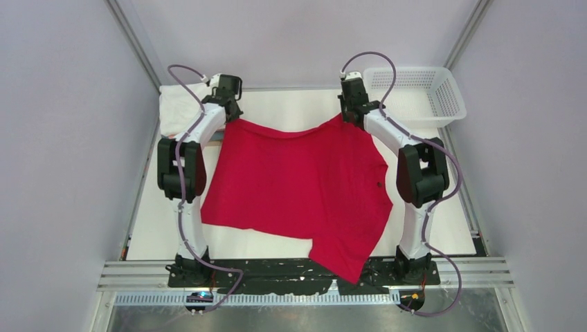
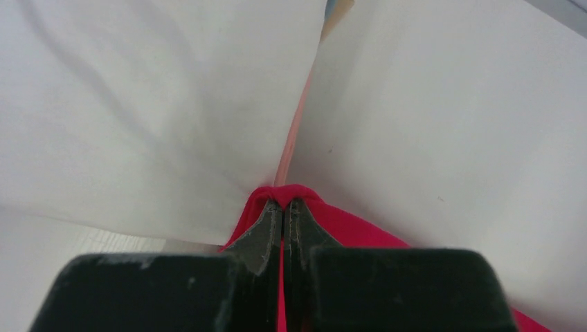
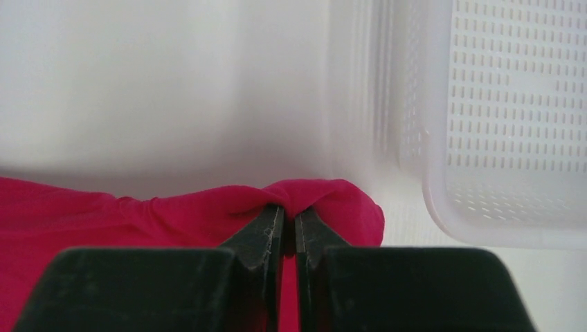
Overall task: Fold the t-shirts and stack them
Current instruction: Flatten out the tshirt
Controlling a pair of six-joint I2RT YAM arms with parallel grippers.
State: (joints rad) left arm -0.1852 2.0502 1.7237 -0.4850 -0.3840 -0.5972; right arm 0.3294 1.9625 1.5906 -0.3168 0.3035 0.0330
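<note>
The white bench (image 1: 443,228) takes up most of the space in front of me. The red shirt (image 1: 297,187) covers its middle, spread out mostly flat between my two arms. Its far edge runs from one of my hands to the other and dips in a shallow curve between them. Its near right corner hangs over the near edge of the bench, across the black base rail just beside the foot of my right arm.

The white mesh basket (image 1: 453,104) stands at the far right corner of the bench, near my right hand but apart from it. From the right wrist I see its holed wall and floor just beyond the bunched red cloth.

At the far left corner lies a folded white shirt (image 1: 176,107), partly hidden behind my left arm. From the left wrist a thin salmon pink edge (image 2: 296,135) shows along its side, and the far left corner of the red shirt sits right up against that edge.

My left hand (image 2: 284,207) is clenched on the far left corner of the red shirt. Its fingers are pressed together, with a small fold of red cloth bulging over their tips. My right hand (image 3: 289,211) is clenched the same way on the far right corner, and the cloth is puckered into wrinkles where the fingers pinch it.
</note>
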